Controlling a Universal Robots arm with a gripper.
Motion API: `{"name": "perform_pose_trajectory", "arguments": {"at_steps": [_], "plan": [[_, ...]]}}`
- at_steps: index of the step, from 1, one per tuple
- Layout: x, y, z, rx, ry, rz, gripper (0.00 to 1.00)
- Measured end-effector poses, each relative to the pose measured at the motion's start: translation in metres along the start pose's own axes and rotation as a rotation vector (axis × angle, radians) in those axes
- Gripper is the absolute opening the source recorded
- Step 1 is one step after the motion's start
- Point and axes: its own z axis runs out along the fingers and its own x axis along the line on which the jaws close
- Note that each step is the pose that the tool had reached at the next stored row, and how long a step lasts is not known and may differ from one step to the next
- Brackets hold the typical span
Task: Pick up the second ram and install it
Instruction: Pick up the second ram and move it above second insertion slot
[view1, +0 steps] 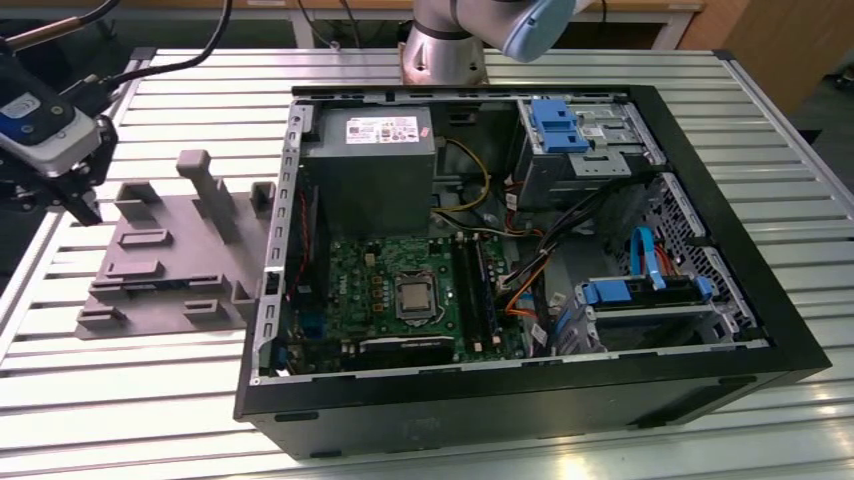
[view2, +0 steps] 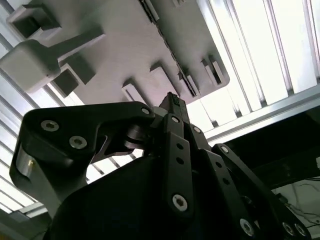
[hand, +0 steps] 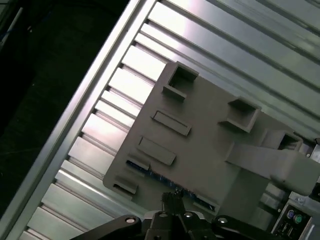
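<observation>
At the exterior view's left, gripper (view1: 84, 210) with tips pressed together, above the rim of the grey holder block (view1: 174, 260) on the slatted tabletop (view1: 134, 400). On edge in a slot along that rim, the second ram (hand: 150, 175), directly under the tips in the first wrist view; not touching.

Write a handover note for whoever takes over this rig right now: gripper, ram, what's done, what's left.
Gripper: over the grey holder at the exterior view's left, its tip well above the ram. It does not grip the ram.
Ram: lying along the holder's edge, as the first wrist view shows; not lifted out.
Board: inside the open case, to the exterior view's right of the holder.
Done: arm brought above the ram.
Left: ram not yet out of the holder and not yet in the board.
</observation>
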Motion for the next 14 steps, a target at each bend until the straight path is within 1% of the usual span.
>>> {"name": "perform_pose_trajectory", "arguments": {"at_steps": [14], "plan": [[0.0,0.0,0.0009,-0.0062,0.0109,-0.254,0.11]]}}
